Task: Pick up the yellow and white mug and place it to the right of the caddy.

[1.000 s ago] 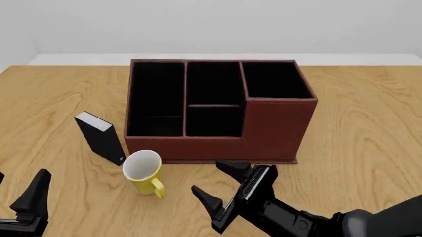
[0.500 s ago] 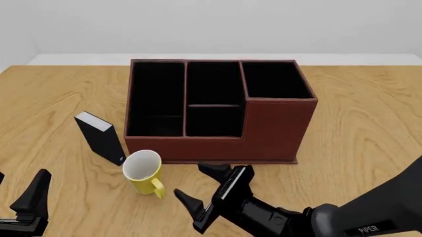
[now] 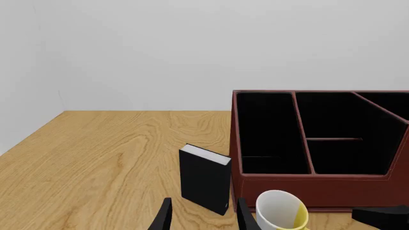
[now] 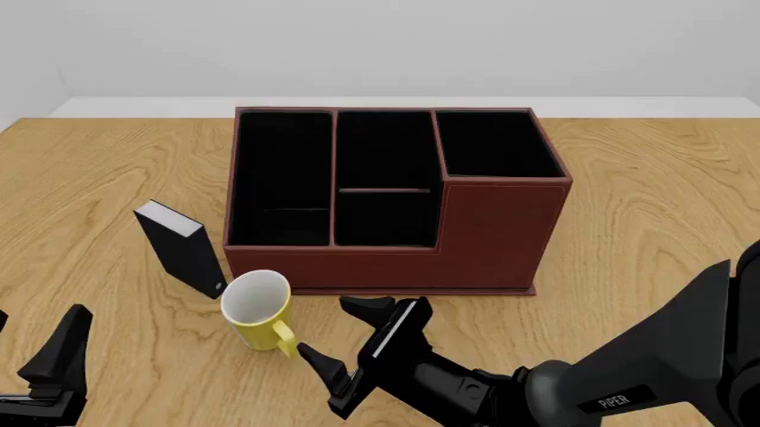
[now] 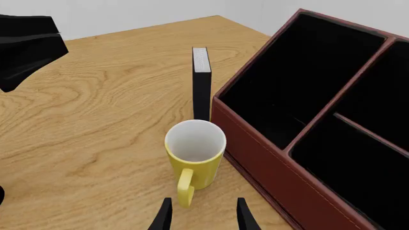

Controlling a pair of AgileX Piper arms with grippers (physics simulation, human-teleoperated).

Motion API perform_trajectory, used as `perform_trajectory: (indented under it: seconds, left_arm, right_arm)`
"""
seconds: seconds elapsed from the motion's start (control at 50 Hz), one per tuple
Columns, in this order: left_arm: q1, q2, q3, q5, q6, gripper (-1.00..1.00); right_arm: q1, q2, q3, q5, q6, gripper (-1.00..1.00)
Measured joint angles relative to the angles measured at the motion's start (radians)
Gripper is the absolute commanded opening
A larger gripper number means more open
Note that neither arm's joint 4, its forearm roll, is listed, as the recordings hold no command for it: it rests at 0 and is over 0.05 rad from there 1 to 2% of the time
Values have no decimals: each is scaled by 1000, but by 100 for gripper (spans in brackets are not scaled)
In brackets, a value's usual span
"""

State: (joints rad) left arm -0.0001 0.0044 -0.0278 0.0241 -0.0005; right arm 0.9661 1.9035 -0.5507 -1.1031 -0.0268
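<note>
In the left wrist view, the left end effector (image 3: 203, 216) shows only as two black fingertips standing apart with nothing between them. Ahead of it a small black block (image 3: 205, 178) stands upright on the wooden desk (image 3: 102, 158), just beside the near corner of the caddy (image 3: 319, 184). The yellow and white mug (image 3: 282, 212) sits low in this picture, close against the caddy's front wall, its white inside facing the camera.

In the front view, the mug (image 4: 258, 310) stands upright on the desk (image 4: 665, 222) just in front of the caddy's (image 4: 499, 231) left front corner, handle pointing toward the arms' side. The black block (image 4: 181, 247) is to its left, near but apart. The right end effector (image 4: 352, 342) reaches in from the lower right, its fingers spread wide, close beside the mug's handle without gripping it. The left end effector (image 4: 57, 354) is at the lower left corner, well apart from the mug; only one finger shows clearly here.

In the right wrist view, the right end effector (image 5: 203, 215) has its fingertips apart, with the mug's (image 5: 195, 155) yellow handle just ahead of the gap. The black block (image 5: 201, 84) stands behind the mug, the caddy (image 5: 268, 143) alongside it
</note>
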Motion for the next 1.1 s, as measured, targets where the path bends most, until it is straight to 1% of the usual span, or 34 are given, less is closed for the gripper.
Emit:
perform_trajectory:
  seconds: [0.76, 1.1]
  left_arm:
    - [0, 0, 0, 0, 0, 100]
    - [0, 0, 0, 0, 0, 100]
  right_arm:
    - [31, 83, -99, 35, -12, 100]
    - [33, 123, -140, 47, -12, 100]
